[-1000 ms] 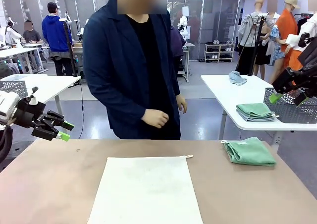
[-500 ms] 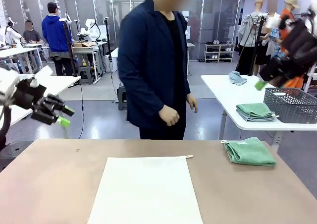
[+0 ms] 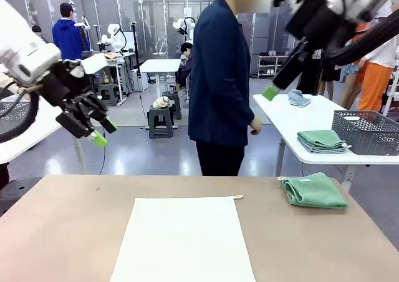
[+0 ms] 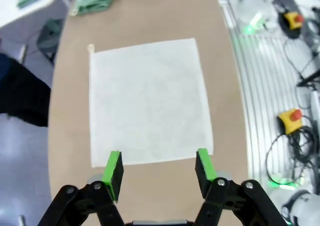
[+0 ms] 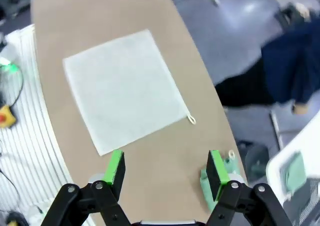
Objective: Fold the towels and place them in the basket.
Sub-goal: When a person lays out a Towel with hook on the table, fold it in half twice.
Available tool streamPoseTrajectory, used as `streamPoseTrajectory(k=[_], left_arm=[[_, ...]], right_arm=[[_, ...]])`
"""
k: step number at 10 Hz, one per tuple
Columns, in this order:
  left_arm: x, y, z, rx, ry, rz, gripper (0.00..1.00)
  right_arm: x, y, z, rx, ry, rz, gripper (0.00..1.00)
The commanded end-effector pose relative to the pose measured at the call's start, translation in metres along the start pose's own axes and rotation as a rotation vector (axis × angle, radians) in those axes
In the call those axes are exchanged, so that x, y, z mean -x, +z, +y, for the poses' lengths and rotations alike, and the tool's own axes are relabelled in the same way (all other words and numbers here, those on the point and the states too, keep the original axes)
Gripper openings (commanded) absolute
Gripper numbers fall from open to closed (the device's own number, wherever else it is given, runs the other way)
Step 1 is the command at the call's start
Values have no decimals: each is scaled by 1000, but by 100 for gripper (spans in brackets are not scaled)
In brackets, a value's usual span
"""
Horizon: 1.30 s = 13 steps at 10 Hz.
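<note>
A cream-white towel [image 3: 184, 238] lies spread flat on the brown table, its small loop at the far right corner. A mint green towel [image 3: 313, 190] sits folded at the table's right. The dark grey mesh basket [image 3: 368, 134] stands on a white table behind. My left gripper [image 3: 105, 132] hangs open high over the table's left side. My right gripper [image 3: 274, 88] is raised high at the upper right. From the left wrist, open fingers [image 4: 112, 173] frame the cream towel [image 4: 150, 101]. From the right wrist, the open gripper [image 5: 166, 170] looks down on the cream towel [image 5: 125, 88].
A person [image 3: 224, 88] in a dark blue jacket stands side-on beyond the table's far edge. A second folded green cloth [image 3: 321, 140] lies on the white table [image 3: 293, 116] next to the basket. Bare tabletop [image 3: 75, 219] surrounds the cream towel.
Both arms have lifted and swung inward, higher above the table. The person has stepped to the right and turned side-on. The towels have not moved.
</note>
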State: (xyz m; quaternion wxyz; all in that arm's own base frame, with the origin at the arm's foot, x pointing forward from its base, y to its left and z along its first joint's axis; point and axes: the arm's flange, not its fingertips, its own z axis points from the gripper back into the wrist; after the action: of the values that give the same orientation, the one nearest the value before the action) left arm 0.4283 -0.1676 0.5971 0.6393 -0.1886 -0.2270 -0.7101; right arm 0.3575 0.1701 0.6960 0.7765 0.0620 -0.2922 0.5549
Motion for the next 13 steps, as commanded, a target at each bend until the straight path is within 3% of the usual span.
streamPoseTrajectory(k=[1, 4, 7, 10, 13], left_arm=[[-27, -20, -5, 72, -51, 106, 74], [-58, -56, -31, 160, -44, 304, 74], [-59, -73, -47, 145, -3, 419, 74], [-59, -78, -55, 96, 35, 479, 74], [-58, -77, -49, 117, 23, 456, 74]], right_arm=[[-8, -33, 14, -59, 209, -3, 82], [-17, -90, 50, -142, 435, 130, 82], [-8, -141, 70, -276, 492, 256, 82], [-2, -162, 77, -307, 460, 309, 82], [0, -166, 79, -322, 466, 281, 82]])
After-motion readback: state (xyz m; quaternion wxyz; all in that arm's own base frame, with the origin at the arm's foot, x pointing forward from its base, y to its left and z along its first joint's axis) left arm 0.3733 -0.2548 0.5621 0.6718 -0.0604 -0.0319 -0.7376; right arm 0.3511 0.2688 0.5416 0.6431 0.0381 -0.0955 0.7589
